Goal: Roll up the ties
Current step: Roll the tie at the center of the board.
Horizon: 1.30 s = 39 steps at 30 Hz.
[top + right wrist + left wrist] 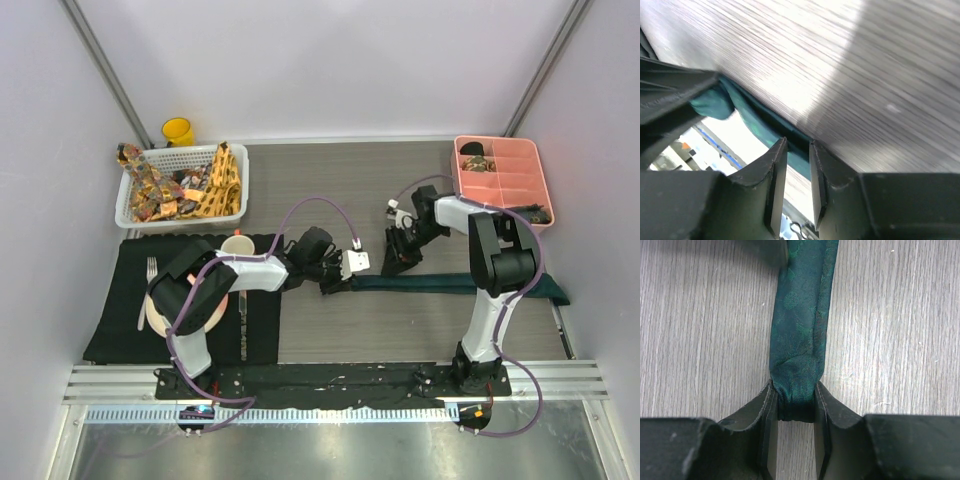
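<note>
A faintly patterned dark teal tie (450, 284) lies flat across the table, its wide end at the right edge. My left gripper (335, 281) is shut on the tie's narrow left end; in the left wrist view the bunched end (796, 405) sits squeezed between the jaws (795, 390) and the tie (800, 315) runs away over the wood. My right gripper (392, 265) is low over the tie's far edge, a little right of the left one. In the right wrist view its jaws (797, 142) stand a narrow gap apart with the tie (747, 117) just beyond the tips.
A white basket (125, 210) at the back left holds several patterned ties (215, 185), with a yellow cup (178, 131) behind it. A pink divided tray (540, 185) stands at the back right. A black placemat (120, 300) at the left carries a plate, fork and cup.
</note>
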Each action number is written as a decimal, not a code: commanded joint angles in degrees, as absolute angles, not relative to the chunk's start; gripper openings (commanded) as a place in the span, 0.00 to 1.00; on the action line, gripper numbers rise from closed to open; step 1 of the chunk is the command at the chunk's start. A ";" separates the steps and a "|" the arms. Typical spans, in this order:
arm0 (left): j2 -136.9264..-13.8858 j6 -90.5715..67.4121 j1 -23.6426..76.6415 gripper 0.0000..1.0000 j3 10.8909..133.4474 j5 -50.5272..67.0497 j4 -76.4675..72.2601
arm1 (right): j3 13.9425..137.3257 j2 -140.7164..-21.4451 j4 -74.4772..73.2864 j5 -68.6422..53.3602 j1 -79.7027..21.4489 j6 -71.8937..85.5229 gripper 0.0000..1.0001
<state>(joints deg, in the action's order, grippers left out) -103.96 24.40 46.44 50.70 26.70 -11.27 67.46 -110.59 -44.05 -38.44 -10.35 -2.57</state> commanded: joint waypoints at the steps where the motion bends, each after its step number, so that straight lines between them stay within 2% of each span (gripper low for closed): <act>1: -105.21 25.22 46.14 0.17 49.31 21.45 -4.04 | 69.43 -110.57 -49.48 -33.22 -8.35 -10.10 0.31; 7: -105.29 25.14 46.23 0.17 49.39 21.36 -3.96 | 72.86 -107.41 -51.06 -41.47 -7.73 -8.97 0.38; 13: -105.29 25.49 46.14 0.18 49.48 21.18 -3.87 | 73.48 -106.53 -49.40 -49.83 -10.89 -2.21 0.38; 23: -105.91 25.14 46.23 0.20 50.01 21.44 -3.87 | 63.56 -108.54 -27.97 -54.32 -16.87 15.46 0.48; 34: -106.08 24.87 46.14 0.21 50.27 22.15 -3.78 | 61.96 -112.41 -21.62 -52.74 -18.63 16.61 0.45; 39: -106.17 24.61 46.14 0.21 50.54 22.24 -3.60 | 62.14 -113.90 -21.36 -51.77 -18.98 16.09 0.39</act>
<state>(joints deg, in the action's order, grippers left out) -103.96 24.23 46.39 51.20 25.69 -10.41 61.91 -112.62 -24.75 -53.32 -18.26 15.94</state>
